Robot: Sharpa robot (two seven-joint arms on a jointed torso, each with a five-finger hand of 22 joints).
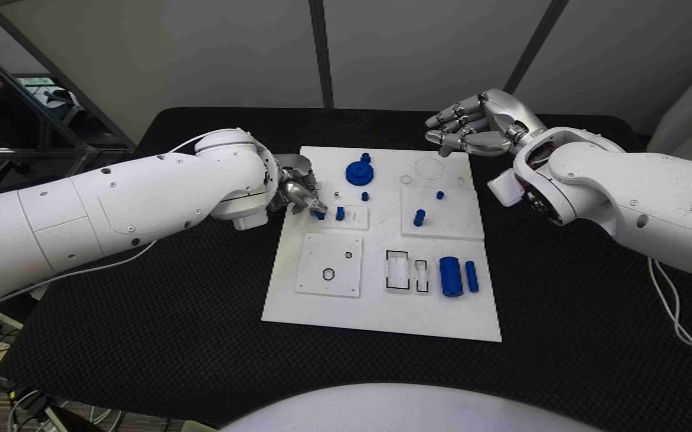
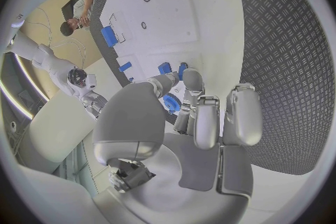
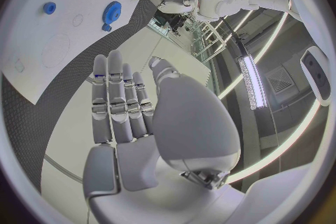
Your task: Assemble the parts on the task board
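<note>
Board (image 1: 378,320) mid-table. Near end: two blue cylinders (image 1: 459,276) lying by slots, prob. awaiting insertion. L hand (image 1: 299,192) at board's left edge, fingers closed on small blue part (image 2: 171,103), low over board — looks like seating it. Blue gear (image 1: 359,171) farther back. R hand (image 1: 476,124) beyond far edge, fingers loosely apart, holding nothing, parked clear.

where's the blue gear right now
In the head view the blue gear sits near the far edge of the task board, toward the board's left half, just right of the left hand and above a small blue peg.
</note>
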